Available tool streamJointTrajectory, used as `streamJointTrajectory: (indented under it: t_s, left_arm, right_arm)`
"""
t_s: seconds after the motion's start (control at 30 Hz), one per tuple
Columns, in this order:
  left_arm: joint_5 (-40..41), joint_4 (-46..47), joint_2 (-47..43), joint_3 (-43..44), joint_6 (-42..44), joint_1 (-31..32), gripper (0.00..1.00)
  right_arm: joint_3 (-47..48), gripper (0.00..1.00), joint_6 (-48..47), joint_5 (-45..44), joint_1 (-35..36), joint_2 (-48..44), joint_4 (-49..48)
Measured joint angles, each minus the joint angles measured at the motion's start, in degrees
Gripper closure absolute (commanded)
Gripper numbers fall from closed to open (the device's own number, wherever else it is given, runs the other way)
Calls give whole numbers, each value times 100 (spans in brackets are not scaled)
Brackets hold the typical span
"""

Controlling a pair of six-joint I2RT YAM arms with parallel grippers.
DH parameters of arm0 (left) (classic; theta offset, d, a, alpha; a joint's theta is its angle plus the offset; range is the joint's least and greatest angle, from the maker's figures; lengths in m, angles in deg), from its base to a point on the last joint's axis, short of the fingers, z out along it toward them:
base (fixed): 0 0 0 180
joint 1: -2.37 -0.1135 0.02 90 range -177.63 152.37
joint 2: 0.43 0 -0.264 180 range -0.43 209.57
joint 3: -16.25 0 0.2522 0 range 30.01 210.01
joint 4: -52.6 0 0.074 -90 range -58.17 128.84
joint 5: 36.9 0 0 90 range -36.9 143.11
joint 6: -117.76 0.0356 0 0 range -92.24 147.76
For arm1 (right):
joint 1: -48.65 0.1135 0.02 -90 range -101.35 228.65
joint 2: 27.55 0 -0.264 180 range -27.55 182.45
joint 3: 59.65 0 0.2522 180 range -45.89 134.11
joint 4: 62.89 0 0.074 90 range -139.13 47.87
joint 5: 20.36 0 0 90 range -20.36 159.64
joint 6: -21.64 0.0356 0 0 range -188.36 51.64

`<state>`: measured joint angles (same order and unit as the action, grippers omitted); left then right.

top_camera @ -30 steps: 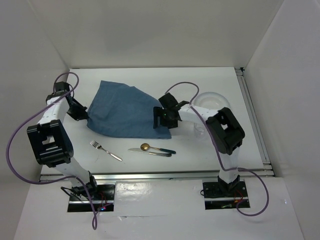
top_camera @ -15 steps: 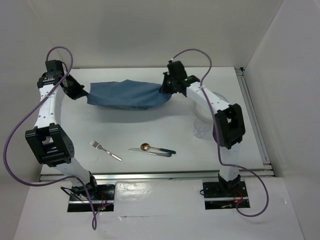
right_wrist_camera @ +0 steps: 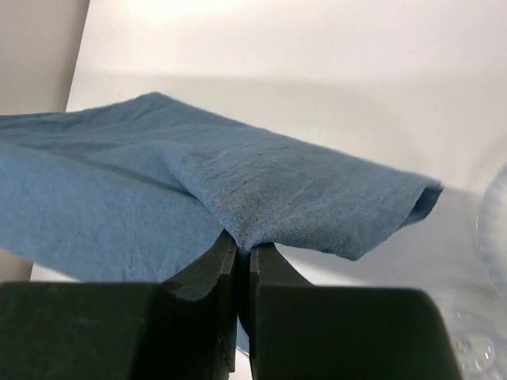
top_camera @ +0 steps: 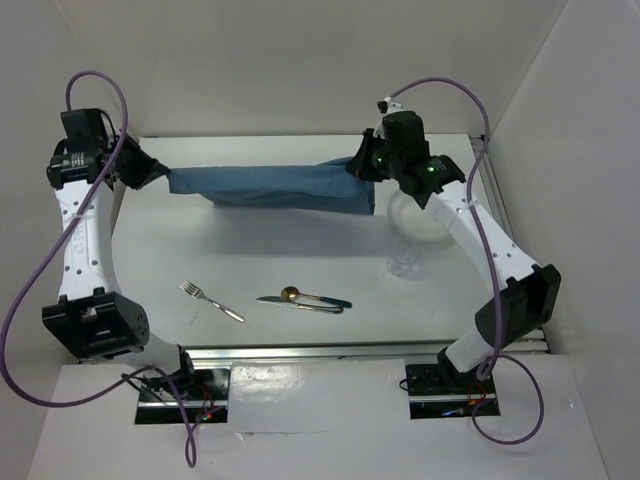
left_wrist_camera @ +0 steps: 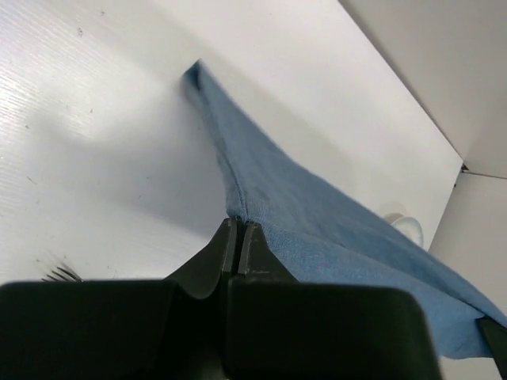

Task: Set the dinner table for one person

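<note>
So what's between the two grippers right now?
The blue cloth spans the whole gap. The left gripper pinches one end and the right gripper pinches the other. The top view shows it.

Left arm [top_camera: 80, 232], right arm [top_camera: 478, 235] raised, spread; jaws clamped.

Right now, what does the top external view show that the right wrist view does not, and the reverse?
Only the top view shows the fork, the knife and the spoon, and the left gripper holding the far end of the blue cloth. Only the right wrist view shows up close how the right gripper, shut, pinches a fold of its edge. Both show the cloth held above the dinner table.
</note>
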<state>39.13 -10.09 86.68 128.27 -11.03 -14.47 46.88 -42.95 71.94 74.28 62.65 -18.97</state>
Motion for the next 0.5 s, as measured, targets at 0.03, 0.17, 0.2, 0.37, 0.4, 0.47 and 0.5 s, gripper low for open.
streamJointTrajectory:
  t_s: [0.03,0.17,0.2,0.37,0.4,0.47,0.5]
  left_arm:
    - [-11,-44,-83,15,4,-13,100]
    - [-116,-125,-365,59,63,-50,100]
    - [-146,-118,-389,63,85,-50,100]
    - [-470,-15,-186,96,109,-52,100]
    - [-553,-24,-37,186,111,-42,100]
    - [-671,-13,372,503,116,9,100]
    - [-739,7,616,723,120,50,100]
  right_arm:
    - [-59,100,0,4,0,-116,92]
    - [-68,100,-37,9,-7,-393,315]
    - [-66,100,-57,15,-20,-428,343]
    - [4,100,-170,326,-313,-295,354]
    - [79,100,-195,448,-431,-170,332]
    - [302,100,-223,643,-621,142,249]
    - [452,100,-238,730,-715,356,197]
